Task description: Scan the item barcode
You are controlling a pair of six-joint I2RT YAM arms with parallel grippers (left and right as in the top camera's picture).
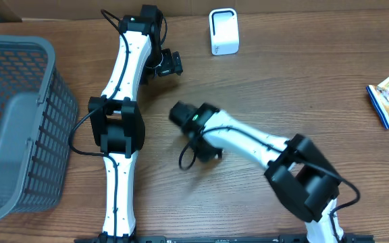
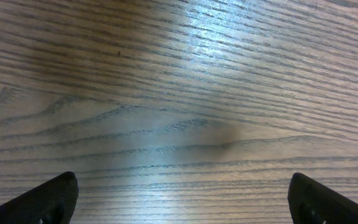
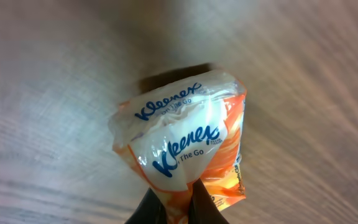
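One tissue pack (image 3: 185, 143) pinched
My right tool (image 3: 178, 205) grips it over open surface (image 1: 282, 94); left tool (image 2: 182, 199) spread; one basket (image 1: 19, 46) hugs the left edge.

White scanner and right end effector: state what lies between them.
Only bare table between the white scanner and the right end effector, shown overhead; it grips the Kleenex pack.

White arms (image 1: 123, 64), black joints (image 1: 117, 131), cables (image 1: 181, 160)

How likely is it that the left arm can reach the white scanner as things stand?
Probably yes. The left gripper hangs open near the scanner, with only bare table between them. The right gripper, shut on the Kleenex pack, sits farther back toward the bases, out of the way.
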